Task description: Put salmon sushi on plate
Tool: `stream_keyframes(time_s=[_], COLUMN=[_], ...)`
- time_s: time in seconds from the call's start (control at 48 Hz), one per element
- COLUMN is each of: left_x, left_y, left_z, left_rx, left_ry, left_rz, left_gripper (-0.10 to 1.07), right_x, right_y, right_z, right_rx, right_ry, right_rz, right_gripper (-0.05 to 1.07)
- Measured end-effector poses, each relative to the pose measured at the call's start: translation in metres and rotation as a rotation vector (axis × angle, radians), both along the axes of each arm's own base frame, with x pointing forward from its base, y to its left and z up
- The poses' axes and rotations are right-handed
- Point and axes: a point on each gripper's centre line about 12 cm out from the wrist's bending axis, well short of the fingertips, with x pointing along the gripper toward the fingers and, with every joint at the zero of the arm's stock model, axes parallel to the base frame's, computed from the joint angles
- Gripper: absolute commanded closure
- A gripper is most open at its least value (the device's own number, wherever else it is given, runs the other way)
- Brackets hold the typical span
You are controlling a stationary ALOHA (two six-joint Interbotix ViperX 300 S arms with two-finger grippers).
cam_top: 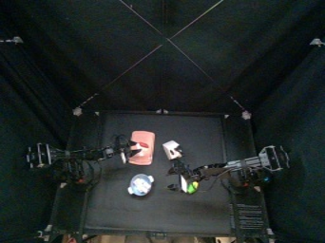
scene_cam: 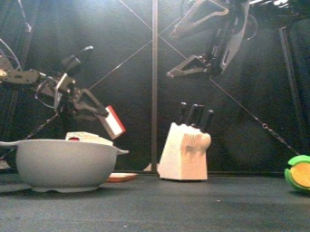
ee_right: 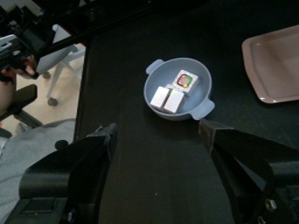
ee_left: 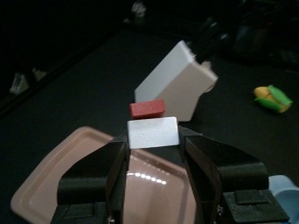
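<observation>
Knife block [ee_left: 177,77] beyond plate [ee_left: 70,166]

Left gripper [ee_left: 155,147]: sushi piece [ee_left: 152,133] between jaws, plate [ee_left: 73,162] directly beneath, knife block [ee_left: 177,77] beyond. Right gripper [ee_right: 158,140]: bowl [ee_right: 176,84] below.

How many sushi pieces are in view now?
4: one red-topped rice block in the left pincer; three in the blue-grey bowl: one roll, two white blocks. Others may be hidden.
</observation>
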Motion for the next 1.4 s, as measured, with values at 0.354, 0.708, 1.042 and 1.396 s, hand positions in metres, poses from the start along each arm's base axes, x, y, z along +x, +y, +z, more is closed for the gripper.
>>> stream_keyframes(time_s=[0.354,0.708,1.042,1.396], left_x=[0.018,0.009,0.004,0.001], left_y=[0.018,0.013,0.008,0.003], left_z=[-0.044,-0.059,-0.062,-0.062], left_rx=[-0.074,-0.092,-0.082,-0.086], left_ry=[0.076,0.123,0.146,0.208], left_rz=[0.073,0.071,0.034,0.0], left_gripper=[0.45,0.45,0.32,0.05], right_x=[0.0,-0.001,-0.001,0.0], right_y=[0.006,0.006,0.005,0.005], right_z=[-0.006,-0.009,-0.009,-0.009], right_rx=[0.02,0.03,0.03,0.031], right_ry=[0.009,0.018,0.021,0.02], right_rz=[0.016,0.009,0.006,0.007], right_gripper=[0.0,0.0,0.0,0.0])
